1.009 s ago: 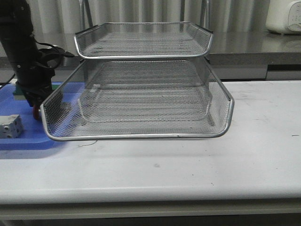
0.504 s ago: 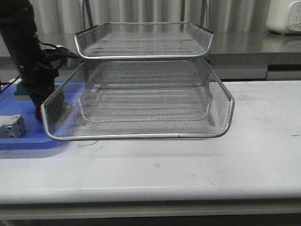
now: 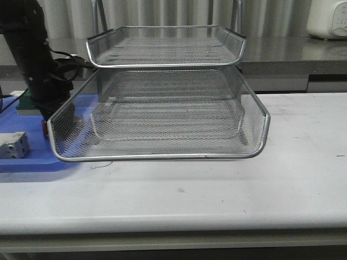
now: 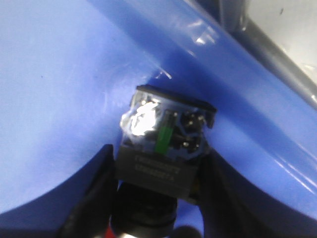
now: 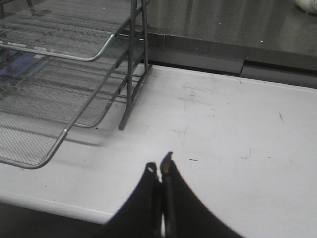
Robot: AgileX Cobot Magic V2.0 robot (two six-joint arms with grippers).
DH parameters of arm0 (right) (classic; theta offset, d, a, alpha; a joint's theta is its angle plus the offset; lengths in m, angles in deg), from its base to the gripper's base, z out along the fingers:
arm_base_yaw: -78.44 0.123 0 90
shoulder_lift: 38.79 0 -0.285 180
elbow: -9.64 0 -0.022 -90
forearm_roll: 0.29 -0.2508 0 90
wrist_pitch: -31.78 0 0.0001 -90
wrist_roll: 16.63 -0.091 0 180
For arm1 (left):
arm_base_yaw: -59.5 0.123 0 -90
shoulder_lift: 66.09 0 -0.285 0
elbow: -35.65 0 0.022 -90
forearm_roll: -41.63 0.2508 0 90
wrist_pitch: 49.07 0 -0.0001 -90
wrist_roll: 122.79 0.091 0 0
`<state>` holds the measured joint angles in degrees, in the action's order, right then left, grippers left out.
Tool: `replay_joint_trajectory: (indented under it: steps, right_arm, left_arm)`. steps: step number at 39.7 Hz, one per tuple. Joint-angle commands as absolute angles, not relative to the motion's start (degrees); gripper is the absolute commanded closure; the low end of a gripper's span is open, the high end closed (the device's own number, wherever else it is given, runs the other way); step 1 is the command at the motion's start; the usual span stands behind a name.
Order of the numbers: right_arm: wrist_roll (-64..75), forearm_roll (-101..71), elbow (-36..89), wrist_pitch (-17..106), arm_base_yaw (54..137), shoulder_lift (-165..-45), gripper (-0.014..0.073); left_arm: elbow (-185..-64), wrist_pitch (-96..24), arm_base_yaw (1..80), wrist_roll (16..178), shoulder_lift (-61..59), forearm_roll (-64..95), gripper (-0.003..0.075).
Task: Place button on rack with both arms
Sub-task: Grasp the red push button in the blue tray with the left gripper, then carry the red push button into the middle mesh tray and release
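The black left gripper (image 4: 153,198) is closing around the small red-capped black button (image 4: 161,148) on the flat blue plastic tray (image 3: 27,162), left of the silver wire-mesh rack (image 3: 162,116). The black right gripper (image 5: 159,171) is pinched together, holding nothing. The button could bump the rack's rim and slip out.

The rack (image 3: 162,116) is seen as shiny wire mesh; the blue tray (image 4: 59,74) as glossy plastic; the table (image 3: 217,195) as matt.

rack (image 3: 162,108) on table (image 3: 217,200), tray (image 3: 27,162) left

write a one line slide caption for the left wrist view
Left black pincer gripper closes around the black-bodied push-button switch on the flat blue plastic tray.
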<state>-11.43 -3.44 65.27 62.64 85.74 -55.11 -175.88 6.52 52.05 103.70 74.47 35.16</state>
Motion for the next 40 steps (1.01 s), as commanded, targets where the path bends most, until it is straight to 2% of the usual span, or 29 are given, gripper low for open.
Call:
replay_joint_trajectory:
  steps: [1, 12, 28, 40]
  right_arm:
    - [-11.3, -3.5, 63.8, 58.0, 85.9, -55.7, 0.0704]
    - [-11.3, -3.5, 63.8, 58.0, 85.9, -55.7, 0.0704]
    - [-11.3, -3.5, 63.8, 58.0, 85.9, -55.7, 0.0704]
    - [-11.3, -3.5, 63.8, 58.0, 85.9, -55.7, 0.0704]
  left_arm:
    - [-177.1, 4.4, 52.0, 103.7, 72.0, 34.7, 0.0552]
    - [-177.1, 5.2, 54.7, 102.2, 69.6, 33.6, 0.0634]
    - [-177.1, 13.3, 62.8, 97.2, 59.7, 25.5, 0.0638]
    - [-177.1, 21.3, 63.1, 94.7, 49.7, 24.7, 0.0638]
